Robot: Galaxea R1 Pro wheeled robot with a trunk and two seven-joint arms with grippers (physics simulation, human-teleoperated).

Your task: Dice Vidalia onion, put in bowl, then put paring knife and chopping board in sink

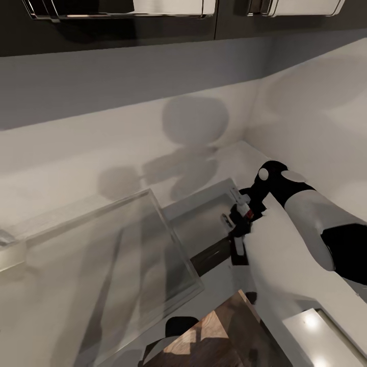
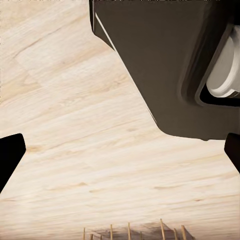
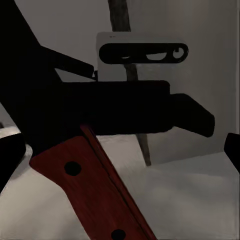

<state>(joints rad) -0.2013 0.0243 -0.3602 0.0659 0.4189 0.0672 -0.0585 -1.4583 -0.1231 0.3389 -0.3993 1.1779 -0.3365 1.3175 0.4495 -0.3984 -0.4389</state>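
Looks late in the job to me: right gripper (image 1: 238, 239) wide open at the small red-and-black-handled paring knife (image 3: 95, 192) over the grey steel sink (image 1: 204, 219), left gripper's opening I can't tell.

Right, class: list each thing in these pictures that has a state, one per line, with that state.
Right gripper: wide open at the knife, held above the sink.
Knife: not gripped by its red handle, lifted, not yet in the sink.
Sink: nothing visible in the part that shows.
Chopping board: raised at the lower edge of the head view, not in the sink.
Left gripper: open, holding nothing, over pale wood floor.
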